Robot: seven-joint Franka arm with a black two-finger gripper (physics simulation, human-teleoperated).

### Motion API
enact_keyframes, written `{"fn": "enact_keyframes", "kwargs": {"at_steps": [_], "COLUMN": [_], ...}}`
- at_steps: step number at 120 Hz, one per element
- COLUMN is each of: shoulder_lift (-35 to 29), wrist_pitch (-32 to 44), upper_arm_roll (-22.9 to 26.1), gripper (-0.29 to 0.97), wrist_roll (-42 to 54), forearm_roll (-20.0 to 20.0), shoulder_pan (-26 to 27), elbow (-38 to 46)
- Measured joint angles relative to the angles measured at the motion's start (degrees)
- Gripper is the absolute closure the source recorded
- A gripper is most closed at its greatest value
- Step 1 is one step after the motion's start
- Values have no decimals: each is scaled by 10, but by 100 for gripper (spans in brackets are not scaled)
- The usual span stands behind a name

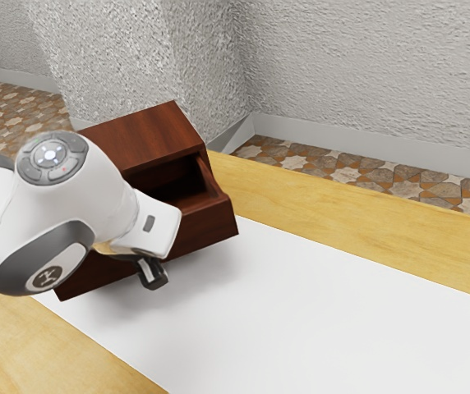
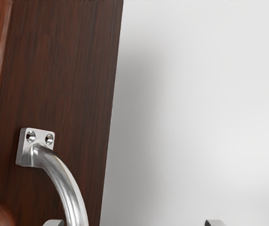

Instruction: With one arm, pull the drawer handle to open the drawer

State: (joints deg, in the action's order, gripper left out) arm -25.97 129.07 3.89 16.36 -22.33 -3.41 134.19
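A dark wooden cabinet [image 1: 140, 135] stands on the white mat, and its drawer [image 1: 206, 215] sticks out, showing a hollow inside. My arm covers much of the drawer front in the exterior view. My gripper [image 1: 153, 277] hangs low in front of that face. In the wrist view the drawer front [image 2: 59, 84] carries a curved metal handle [image 2: 61, 174] fixed by a two-screw plate. The gripper [image 2: 134, 222] is open, its fingertips [image 2: 54, 222] far apart. The handle passes between them, close to one finger and well clear of the other.
The white mat [image 1: 301, 312] covers the middle of a light wooden table [image 1: 366, 222]. Textured walls and a patterned tile floor [image 1: 358, 168] lie behind. Open mat stretches toward the exterior view's right of the cabinet.
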Motion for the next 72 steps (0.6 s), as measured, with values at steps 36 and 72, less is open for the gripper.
{"fn": "enact_keyframes", "kwargs": {"at_steps": [36, 72], "shoulder_lift": [-15, -8], "wrist_pitch": [0, -74], "upper_arm_roll": [15, 83], "gripper": [35, 11], "wrist_roll": [-12, -28], "forearm_roll": [0, 80], "shoulder_pan": [0, -15], "elbow": [7, -107]}}
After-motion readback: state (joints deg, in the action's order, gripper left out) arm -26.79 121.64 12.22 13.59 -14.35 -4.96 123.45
